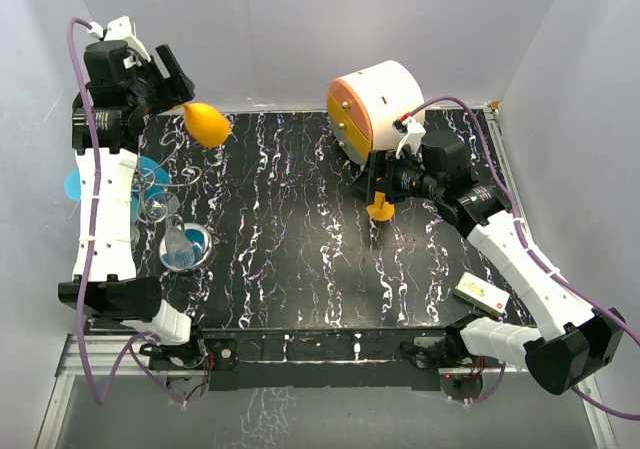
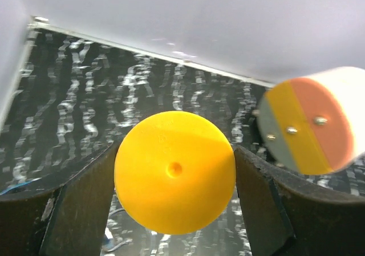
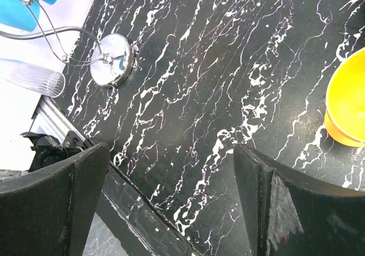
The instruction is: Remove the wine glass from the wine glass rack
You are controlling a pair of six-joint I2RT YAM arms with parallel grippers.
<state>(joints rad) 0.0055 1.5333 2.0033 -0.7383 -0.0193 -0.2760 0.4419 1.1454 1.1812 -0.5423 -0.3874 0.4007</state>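
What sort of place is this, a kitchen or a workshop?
Most likely a robot lab test cell, not a kitchen: left arm and right arm mounted at a marbled black table, plain white walls on three sides, props like a chrome wine glass rack and round drawer cabinet.

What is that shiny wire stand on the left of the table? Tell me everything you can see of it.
The wine glass rack is a thin chrome wire stand. Its round, mirror-bright disc base sits flat on the black marbled table, near the left front corner. Curved wire arms sweep out from above the base. A blue glass and a clear ribbed glass seem to hang from them. Neither arm's jaws touch it.
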